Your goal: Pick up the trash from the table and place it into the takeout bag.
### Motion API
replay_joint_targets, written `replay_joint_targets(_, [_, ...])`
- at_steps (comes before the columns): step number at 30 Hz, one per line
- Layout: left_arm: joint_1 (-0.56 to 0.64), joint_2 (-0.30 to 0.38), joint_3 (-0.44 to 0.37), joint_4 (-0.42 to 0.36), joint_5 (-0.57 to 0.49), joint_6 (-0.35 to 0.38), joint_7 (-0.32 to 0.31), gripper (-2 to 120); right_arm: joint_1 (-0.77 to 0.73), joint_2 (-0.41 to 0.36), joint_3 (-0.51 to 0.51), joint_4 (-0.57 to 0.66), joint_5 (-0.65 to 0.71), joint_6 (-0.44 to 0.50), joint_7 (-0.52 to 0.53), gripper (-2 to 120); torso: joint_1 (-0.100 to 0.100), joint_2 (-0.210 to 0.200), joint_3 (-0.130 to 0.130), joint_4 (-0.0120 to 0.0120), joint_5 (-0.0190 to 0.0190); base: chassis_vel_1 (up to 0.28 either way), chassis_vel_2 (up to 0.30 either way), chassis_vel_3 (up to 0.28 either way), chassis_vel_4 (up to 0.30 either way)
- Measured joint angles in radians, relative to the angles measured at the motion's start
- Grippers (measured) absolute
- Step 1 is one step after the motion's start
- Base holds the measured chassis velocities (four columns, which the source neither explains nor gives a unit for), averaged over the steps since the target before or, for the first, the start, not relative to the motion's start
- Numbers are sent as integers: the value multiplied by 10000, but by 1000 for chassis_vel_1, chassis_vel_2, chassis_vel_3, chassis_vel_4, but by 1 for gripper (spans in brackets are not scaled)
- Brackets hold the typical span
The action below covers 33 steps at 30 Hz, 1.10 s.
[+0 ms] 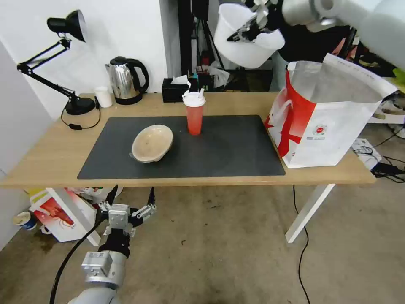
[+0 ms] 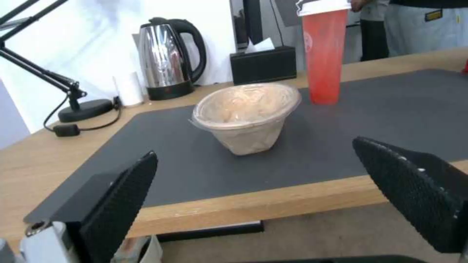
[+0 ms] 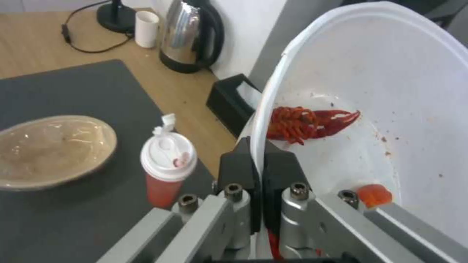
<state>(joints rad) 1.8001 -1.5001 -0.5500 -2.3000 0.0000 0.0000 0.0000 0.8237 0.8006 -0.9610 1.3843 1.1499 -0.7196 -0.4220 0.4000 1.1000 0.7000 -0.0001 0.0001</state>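
Left gripper (image 1: 128, 202) parked below table (image 1: 50, 160) edge, jaws apart, nothing held. Right gripper (image 1: 244, 33) clamped on white bowl (image 1: 249, 46) rim, lifted high beside bag (image 1: 333, 126) mouth, prob. for drop-in. Beige bowl (image 1: 152, 142), red cup (image 1: 194, 114) left on mat (image 1: 228, 147).

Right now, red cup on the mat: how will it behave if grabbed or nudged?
The red cup stands tall and narrow on the mat, so a high nudge probably tips it. Its thin translucent wall likely flexes under a squeeze. The white lid has a raised flap; it may leak if tipped.
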Motion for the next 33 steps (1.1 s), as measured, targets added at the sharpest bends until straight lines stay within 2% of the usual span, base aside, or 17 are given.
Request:
replay_joint_targets(16, [0, 0, 0, 0, 0, 0, 0, 100, 451, -1284, -593, 536, 45, 3, -174, 0, -1, 0, 0, 1, 0, 0, 0, 0, 0])
replay_joint_targets(33, [0, 0, 0, 0, 0, 0, 0, 100, 25, -2697, -548, 1151, -17, 15, -200, 0, -1, 1, 0, 1, 0, 0, 0, 0, 0])
